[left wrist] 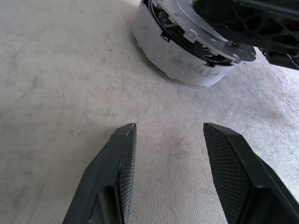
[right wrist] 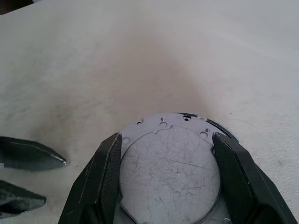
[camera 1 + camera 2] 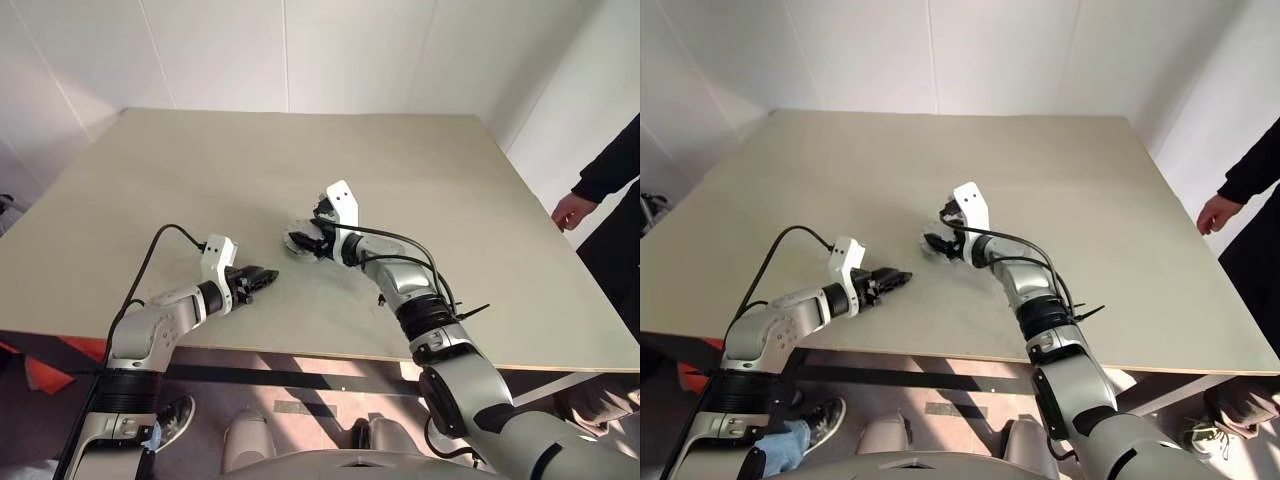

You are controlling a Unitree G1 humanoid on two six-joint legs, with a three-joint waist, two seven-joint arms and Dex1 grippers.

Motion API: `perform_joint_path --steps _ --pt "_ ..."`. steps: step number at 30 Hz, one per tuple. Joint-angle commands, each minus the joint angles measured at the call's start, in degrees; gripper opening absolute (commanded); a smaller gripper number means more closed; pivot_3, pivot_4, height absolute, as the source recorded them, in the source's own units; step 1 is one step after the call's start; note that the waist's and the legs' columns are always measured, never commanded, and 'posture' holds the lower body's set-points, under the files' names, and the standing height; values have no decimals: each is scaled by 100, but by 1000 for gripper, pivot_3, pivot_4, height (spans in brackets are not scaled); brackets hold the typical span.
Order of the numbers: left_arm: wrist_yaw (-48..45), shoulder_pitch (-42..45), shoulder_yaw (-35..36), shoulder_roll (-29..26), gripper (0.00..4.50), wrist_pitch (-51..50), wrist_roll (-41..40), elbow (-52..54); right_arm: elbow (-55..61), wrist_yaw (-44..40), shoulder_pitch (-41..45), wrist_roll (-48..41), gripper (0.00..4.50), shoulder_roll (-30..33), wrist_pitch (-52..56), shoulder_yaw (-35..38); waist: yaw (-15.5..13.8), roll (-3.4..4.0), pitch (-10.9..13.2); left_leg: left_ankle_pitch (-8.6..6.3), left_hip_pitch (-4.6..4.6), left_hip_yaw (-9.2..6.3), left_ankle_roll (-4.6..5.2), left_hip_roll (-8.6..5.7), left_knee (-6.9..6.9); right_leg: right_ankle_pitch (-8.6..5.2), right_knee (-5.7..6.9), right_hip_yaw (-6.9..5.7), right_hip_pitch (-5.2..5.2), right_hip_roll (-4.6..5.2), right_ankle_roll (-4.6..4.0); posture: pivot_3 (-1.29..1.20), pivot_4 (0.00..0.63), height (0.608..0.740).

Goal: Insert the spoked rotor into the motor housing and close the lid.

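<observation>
The motor housing [image 1: 173, 60], a pale round puck, sits on the table just left of centre. A flat pale lid [image 2: 170, 163] with small holes near its rim lies tilted on top of it, and my right gripper [image 2: 166, 136] is shut on that lid, one finger on each side of its rim. In the head views the right gripper [image 3: 305, 240] covers most of the housing. My left gripper [image 1: 169, 126] stands open on the near-left side, a short gap from the housing, holding nothing. The spoked rotor is hidden.
The beige table [image 3: 200, 180] spreads wide to the back and both sides. A person in a dark sleeve stands at the table's right edge with a hand [image 3: 572, 210] near it. The front table edge [image 3: 300, 350] runs close under my arms.
</observation>
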State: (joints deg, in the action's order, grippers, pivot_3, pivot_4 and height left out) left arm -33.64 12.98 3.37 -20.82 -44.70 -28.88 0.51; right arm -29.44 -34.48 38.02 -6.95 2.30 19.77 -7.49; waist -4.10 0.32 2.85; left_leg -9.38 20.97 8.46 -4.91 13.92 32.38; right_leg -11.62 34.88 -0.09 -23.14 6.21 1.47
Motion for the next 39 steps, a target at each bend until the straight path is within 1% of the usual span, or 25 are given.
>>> perform_joint_path --steps 1,7,15,30,39 --pt "34 27 -21 4 2424 11 61 -48 545 -130 71 -209 2963 -97 50 16 3 1 0 0 1 0 0 0 -4 0 -1 0 -4 0 0 0 0 740" --pt "36 26 -25 5 2424 12 68 -52 209 249 262 -159 2963 -248 -22 227 7 1 1 0 2 1 0 0 -5 0 -5 1 -6 -1 0 0 0 740" --pt "44 8 -28 5 2424 7 64 -31 -464 655 404 93 2963 -237 -172 227 7 2 1 1 3 1 -1 0 -6 0 -5 0 -6 -1 0 0 0 740" --pt "65 -16 -44 29 2424 15 59 -11 -678 711 433 163 2963 -193 -311 164 12 1 0 1 1 0 -1 0 -4 0 -3 1 -5 -1 0 0 0 740" --pt "98 -28 -26 49 2424 -15 32 36 -1274 916 408 366 2963 -170 -490 69 15 0 -4 0 -14 0 -1 0 -4 -4 -3 1 4 -1 6 0 0 740"
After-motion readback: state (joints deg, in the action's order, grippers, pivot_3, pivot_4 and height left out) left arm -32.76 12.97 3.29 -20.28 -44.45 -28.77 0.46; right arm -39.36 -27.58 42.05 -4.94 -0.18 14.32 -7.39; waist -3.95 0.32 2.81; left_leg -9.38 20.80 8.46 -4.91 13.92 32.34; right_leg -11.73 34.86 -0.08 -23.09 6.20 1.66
